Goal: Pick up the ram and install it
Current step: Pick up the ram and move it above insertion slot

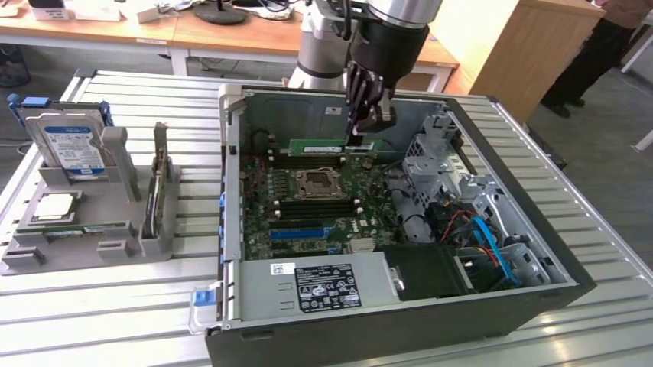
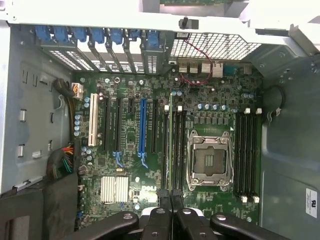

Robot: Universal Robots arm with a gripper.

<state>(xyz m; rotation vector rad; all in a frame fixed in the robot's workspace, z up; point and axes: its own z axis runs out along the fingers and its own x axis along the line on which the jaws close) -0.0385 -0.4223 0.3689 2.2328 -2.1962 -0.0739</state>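
Exterior view: claw (image 1: 363, 131) clamped on ram (image 1: 324, 144), stick level, long edge down, over motherboard (image 1: 316, 202) in open PC case (image 1: 531, 252). Wrist view: ram (image 2: 171, 150) edge-on straight below claw (image 2: 171, 197), memory slots (image 2: 165, 145) alongside, CPU socket (image 2: 210, 160) just beside.

A hard drive (image 1: 73, 145) and processor chip (image 1: 53, 206) sit in a grey holder (image 1: 61, 256) beside the open case (image 1: 408, 329).
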